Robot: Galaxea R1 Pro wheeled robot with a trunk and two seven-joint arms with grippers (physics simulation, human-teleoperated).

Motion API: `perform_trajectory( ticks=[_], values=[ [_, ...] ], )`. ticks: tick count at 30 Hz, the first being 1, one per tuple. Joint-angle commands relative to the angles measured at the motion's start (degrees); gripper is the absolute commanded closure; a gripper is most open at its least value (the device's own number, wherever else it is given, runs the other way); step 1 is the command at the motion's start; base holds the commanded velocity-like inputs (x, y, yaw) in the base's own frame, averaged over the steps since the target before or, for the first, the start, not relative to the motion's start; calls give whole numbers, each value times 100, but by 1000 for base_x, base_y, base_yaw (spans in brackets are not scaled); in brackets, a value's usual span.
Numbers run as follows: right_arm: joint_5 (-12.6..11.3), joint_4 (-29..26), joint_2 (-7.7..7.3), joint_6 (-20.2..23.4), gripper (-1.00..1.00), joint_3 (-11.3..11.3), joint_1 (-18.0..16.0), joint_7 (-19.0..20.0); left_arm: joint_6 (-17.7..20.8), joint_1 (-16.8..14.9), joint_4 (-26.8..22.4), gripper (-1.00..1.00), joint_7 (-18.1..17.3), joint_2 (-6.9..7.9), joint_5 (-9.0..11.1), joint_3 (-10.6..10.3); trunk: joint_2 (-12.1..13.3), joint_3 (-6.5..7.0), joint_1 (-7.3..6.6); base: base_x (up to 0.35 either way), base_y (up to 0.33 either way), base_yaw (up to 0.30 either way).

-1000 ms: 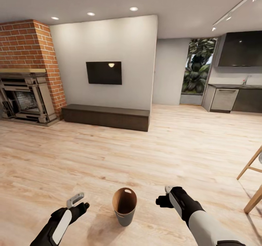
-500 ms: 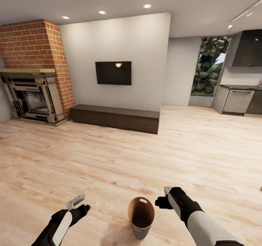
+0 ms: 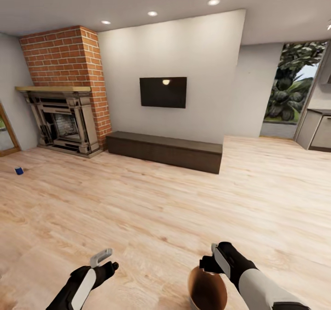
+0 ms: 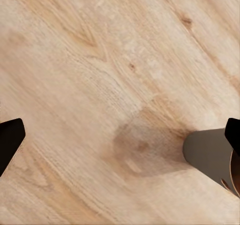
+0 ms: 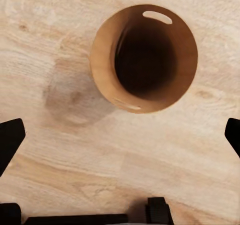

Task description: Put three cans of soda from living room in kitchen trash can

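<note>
— Since both arms hang low over the light wood floor (image 3: 151,209) with nothing in them, what is the step in hand?

— Fetching, as I judge it. The left pincer (image 3: 106,260) is spread, its black fingertips (image 4: 10,140) wide apart at the edges of the left wrist view with bare boards between. The right pincer (image 3: 209,257) is spread too and empty; its wrist camera looks straight down into the small round tapered bin, dark grey outside and brown inside (image 5: 144,57), which holds nothing.

— And the cans?

— One small blue cylinder (image 3: 19,170) stands on the floor far off to the left, in front of the ornate grey fireplace (image 3: 62,126) under the red-brick chimney (image 3: 69,57). It is too small to make out its top. I cannot point to the orange or reddish one.

— How should the approach go?

— Roll toward the blue can in a straight line, stop with it between the arms, and lower an already spread pincer around its side, upright, so it is not tipped and set rolling.

— Room to move?

— Plenty. The floor is open from here to the fireplace. The long low dark cabinet (image 3: 165,150) under the black wall-mounted TV (image 3: 163,92) stays well to the right of that line. The bin sits just beside the right arm, at the near edge of the head view, so any turn of the base risks clipping it. The kitchen units (image 3: 317,128) and leafy window (image 3: 289,89) lie far right.
</note>
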Motion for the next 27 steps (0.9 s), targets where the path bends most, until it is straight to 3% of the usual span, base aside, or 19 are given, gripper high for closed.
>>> perform_trajectory(
  ticks=[1, 2, 3, 10, 15, 18, 23, 27],
  values=[
    [-15, 2, -7, 0, -100, -2, 0, -6, 18, -1, 15, -100, 3, -7, -3, -51, 0, 0, 0, 299, 195, 21],
    [-102, 8, -57, 1, -100, -17, -2, -21, 62, -8, 76, -100, 55, -55, -3, -214, 0, 0, 0, 126, 79, 7],
    [-120, 11, -89, 2, -100, -22, -5, -22, 69, -9, 70, -100, 73, -82, -2, -224, 0, 0, 0, 80, 51, 4],
    [-312, 19, -420, 17, -100, -173, -27, -27, 349, -14, 22, -100, 399, -203, 119, -151, -120, -54, 66, 36, 23, 2],
    [-394, 17, -606, 28, -100, -248, -35, 5, 557, -40, 2, -100, 356, -234, 220, -139, -321, -144, 176, 8, 5, 0],
    [-408, 19, -791, 40, -100, -266, -32, 71, 653, -94, -54, -100, 255, -322, 249, -132, -441, -197, 242, 2, 1, 0],
    [-387, 26, -913, 44, -100, -247, -18, 484, 704, -284, -157, -100, 219, -406, 274, -111, -642, -287, 351, 0, 0, 0],
    [-367, 28, -1101, 49, -100, -207, -11, 1005, 845, -678, -173, -100, 243, -436, 563, -95, -802, -359, 439, 0, 0, 0]
  ],
)
